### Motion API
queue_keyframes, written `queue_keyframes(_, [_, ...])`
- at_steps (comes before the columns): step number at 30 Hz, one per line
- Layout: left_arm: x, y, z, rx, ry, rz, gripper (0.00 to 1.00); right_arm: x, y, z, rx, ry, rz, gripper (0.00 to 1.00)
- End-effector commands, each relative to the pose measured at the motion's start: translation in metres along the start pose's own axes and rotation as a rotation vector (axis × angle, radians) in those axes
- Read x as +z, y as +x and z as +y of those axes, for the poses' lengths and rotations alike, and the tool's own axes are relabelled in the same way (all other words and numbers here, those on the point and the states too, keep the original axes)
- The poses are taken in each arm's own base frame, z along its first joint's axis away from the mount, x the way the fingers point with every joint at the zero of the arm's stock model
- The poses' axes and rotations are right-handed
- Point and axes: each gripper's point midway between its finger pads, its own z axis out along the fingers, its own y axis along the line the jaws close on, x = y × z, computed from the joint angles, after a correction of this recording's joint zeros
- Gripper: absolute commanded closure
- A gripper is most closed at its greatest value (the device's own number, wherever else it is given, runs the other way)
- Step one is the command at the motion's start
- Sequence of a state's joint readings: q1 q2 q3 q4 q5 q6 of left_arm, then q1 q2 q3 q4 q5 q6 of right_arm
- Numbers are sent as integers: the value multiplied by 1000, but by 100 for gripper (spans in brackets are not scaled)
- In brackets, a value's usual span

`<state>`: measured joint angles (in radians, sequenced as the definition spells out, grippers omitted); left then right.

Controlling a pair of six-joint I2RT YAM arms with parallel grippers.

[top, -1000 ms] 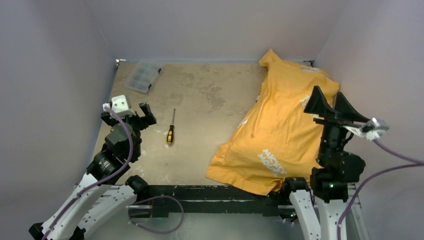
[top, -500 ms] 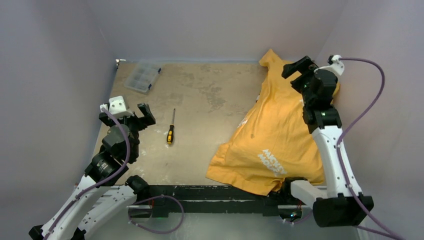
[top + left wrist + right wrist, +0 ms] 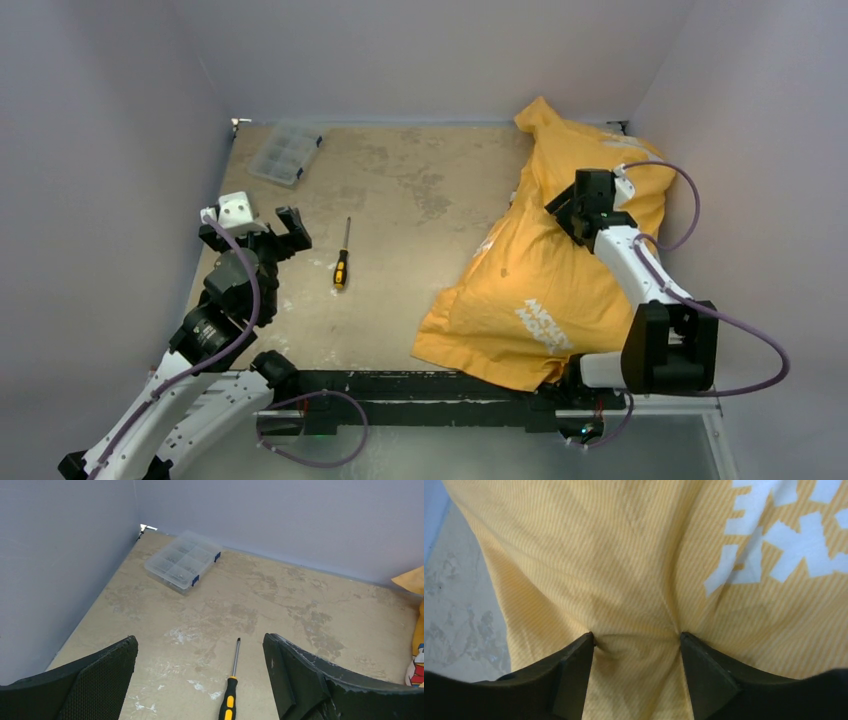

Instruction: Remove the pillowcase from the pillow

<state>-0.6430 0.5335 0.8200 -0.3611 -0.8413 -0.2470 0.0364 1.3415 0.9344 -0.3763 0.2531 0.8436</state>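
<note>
Right end effector [image 3: 636, 637] astride pillowcase [image 3: 624, 555] crease

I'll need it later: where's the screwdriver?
Top view: the screwdriver lies on the table left of centre, between the left gripper and the pillowcase, nearer the gripper.

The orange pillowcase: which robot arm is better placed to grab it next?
Right, probably. The right gripper presses into the pillowcase, cloth bunching between its fingers. The left gripper hangs open across the table, near the screwdriver.

Soft, even light; right wrist view blurred
</note>
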Motion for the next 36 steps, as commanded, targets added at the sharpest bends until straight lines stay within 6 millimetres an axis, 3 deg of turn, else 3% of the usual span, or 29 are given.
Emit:
queue_keyframes(1, [0, -3, -1, -20, 9, -10, 4, 11, 29, 5, -14, -17, 66, 46])
queue_keyframes(3, [0, -3, -1, -21, 10, -11, 4, 12, 43, 18, -37, -54, 93, 69])
queue_keyframes(5, [0, -3, -1, -21, 10, -11, 4, 15, 59, 30, -62, -61, 120, 99])
queue_keyframes(8, [0, -3, -2, -20, 17, -9, 5, 14, 81, 57, -104, -102, 150, 100])
queue_keyframes(11, [1, -2, -3, -20, 18, -6, 4, -4, 103, 107, -153, -220, 177, 100])
queue_keyframes(16, [3, 2, -5, -6, 18, 4, 4, -72, 129, 225, -246, -490, 187, 100])
queue_keyframes(19, [6, 7, -13, 11, 43, 24, 4, -108, 124, 272, -269, -577, 143, 100])
queue_keyframes(21, [8, 11, -24, 24, 85, 52, 4, -122, 115, 285, -271, -600, 112, 100])
queue_keyframes(23, [10, 18, -39, 32, 137, 106, 4, -128, 106, 284, -265, -594, 94, 100])
queue_keyframes(28, [11, 38, -78, -18, 256, 242, 4, -137, 96, 253, -247, -557, 68, 100])
queue_keyframes(29, [12, 43, -86, -35, 276, 267, 4, -137, 93, 245, -241, -547, 56, 88])
queue_keyframes(33, [18, 53, -114, -111, 329, 320, 2, -140, 86, 227, -231, -518, 30, 23])
queue_keyframes(35, [25, 55, -133, -149, 361, 339, 2, -138, 83, 220, -209, -483, 22, 3])
queue_keyframes(36, [29, 58, -142, -157, 375, 348, 1, -139, 82, 216, -201, -472, 27, 2])
